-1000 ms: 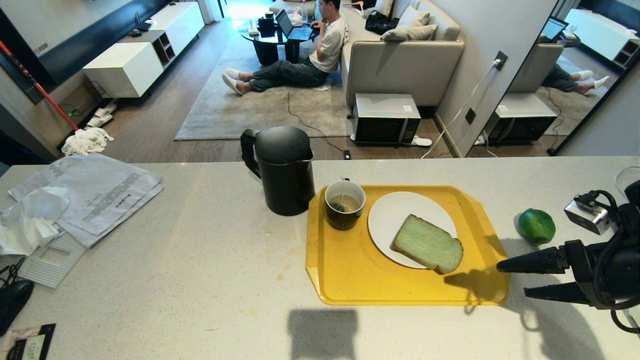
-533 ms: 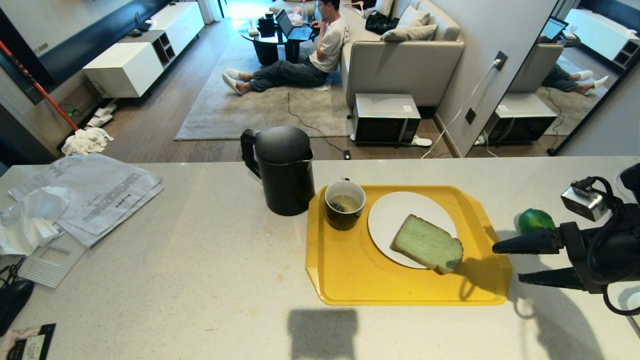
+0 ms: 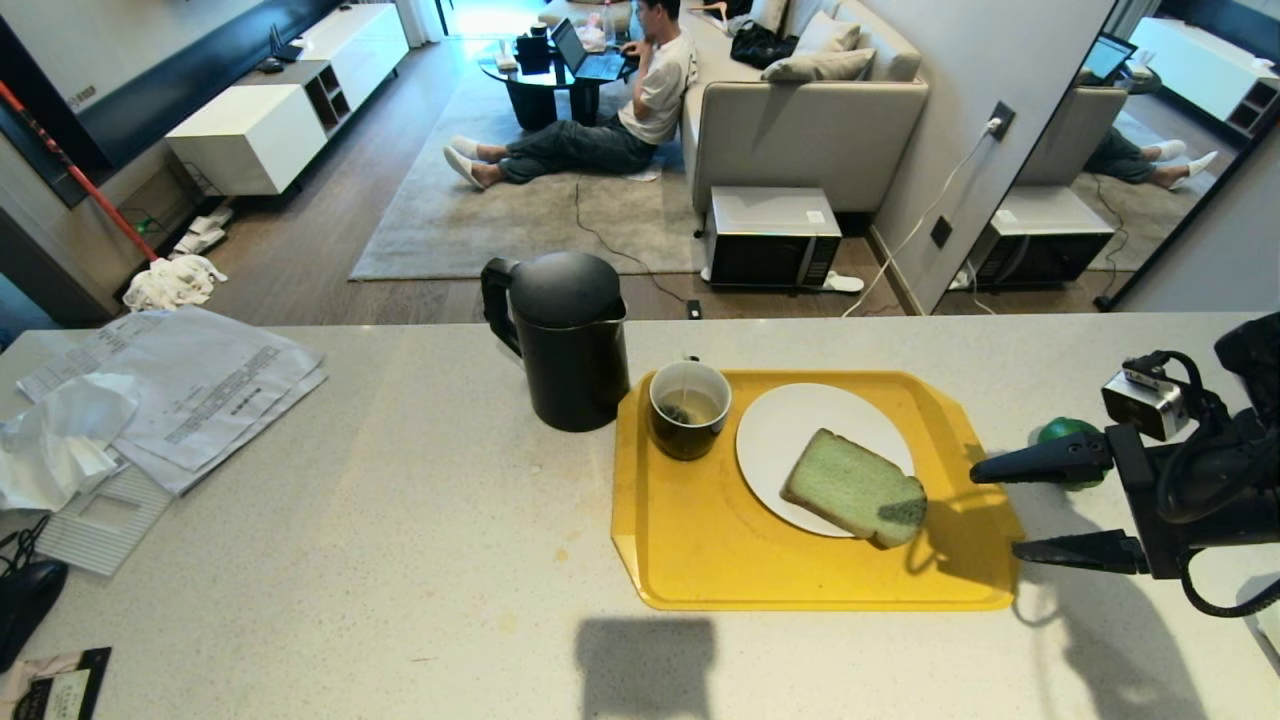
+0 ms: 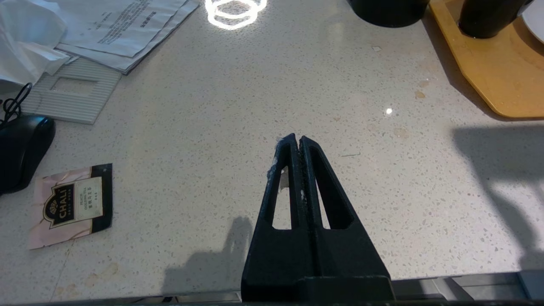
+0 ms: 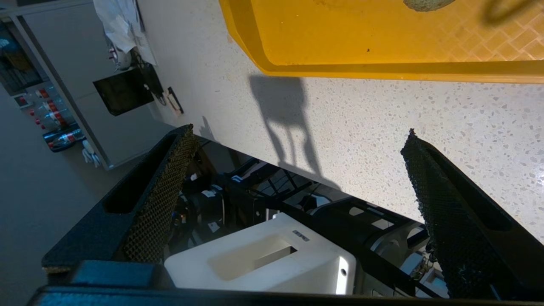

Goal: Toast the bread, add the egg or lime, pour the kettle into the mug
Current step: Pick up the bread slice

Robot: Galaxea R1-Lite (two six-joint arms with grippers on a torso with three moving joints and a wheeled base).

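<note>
Green lime [image 3: 1068,433] is sitting at the head view's right edge, half hidden behind the right gripper [image 3: 1005,510], whose jaws are gaping wide, pointing left toward the tray [image 3: 700,560]; left gripper [image 4: 297,142] is resting closed.

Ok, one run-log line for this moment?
right gripper open, at tray edge | lime behind it | bread on plate | left gripper shut, parked

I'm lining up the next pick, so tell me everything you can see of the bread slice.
The bread is one thick, square slice, pale green with a brown crust and a rounded end. It lies flat on the white plate, its near corner overhanging onto the yellow tray. A shadow crosses that corner. Nothing grips it; the open right end effector hovers beyond the tray's right edge.
</note>
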